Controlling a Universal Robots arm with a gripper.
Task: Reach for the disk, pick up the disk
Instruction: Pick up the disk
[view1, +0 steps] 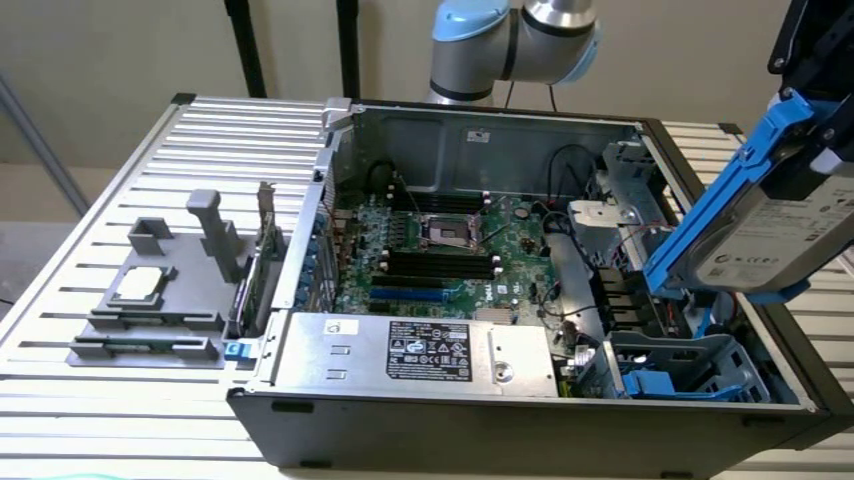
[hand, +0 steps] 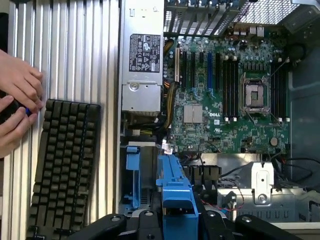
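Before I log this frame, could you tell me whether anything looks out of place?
Yes: the disk hangs tilted in the air above the open computer case, held by the end effector, and a person's hands rest beside the keyboard.

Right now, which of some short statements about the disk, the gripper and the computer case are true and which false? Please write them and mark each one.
1. The disk is lifted above the case. True.
2. The gripper is shut on the disk. True.
3. The disk lies flat on the motherboard. False: it hangs tilted in the air, at the exterior view's right.
4. The CPU socket has a cooler mounted on it. False: the socket is bare.
5. A keyboard lies on the table beside the case. True.
6. The case is closed by a side panel. False: it is open, its inside showing.
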